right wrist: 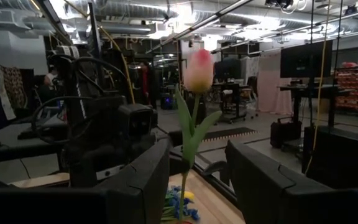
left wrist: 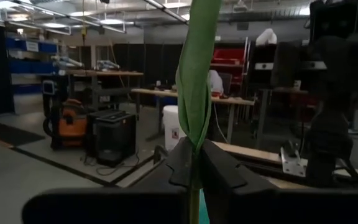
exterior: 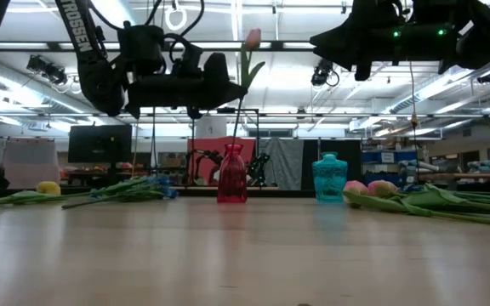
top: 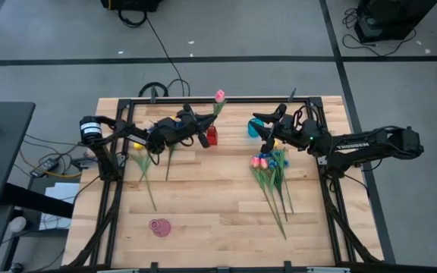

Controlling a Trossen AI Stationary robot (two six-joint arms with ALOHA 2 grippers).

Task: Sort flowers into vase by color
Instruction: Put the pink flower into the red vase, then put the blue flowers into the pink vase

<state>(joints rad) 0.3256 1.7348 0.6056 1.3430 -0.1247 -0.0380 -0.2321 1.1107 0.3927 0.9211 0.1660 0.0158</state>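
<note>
Pink tulip [top: 219, 96], one item: we log its stem upright, pinched in the left claw [top: 202, 136], directly above the red vase [top: 212, 136] at the far middle of the surface [top: 203, 205]. Left arm reaches level from the left. Right claw [top: 268, 133] hovers partly open, holding nothing, near the teal vase [top: 253, 129]. Remaining flowers [top: 271, 171] lie lengthwise near it and under the left arm.

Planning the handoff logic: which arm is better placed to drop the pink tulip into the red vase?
Left. Its gripper grips the pink tulip stem right above the red vase; the right gripper hangs open.
</note>
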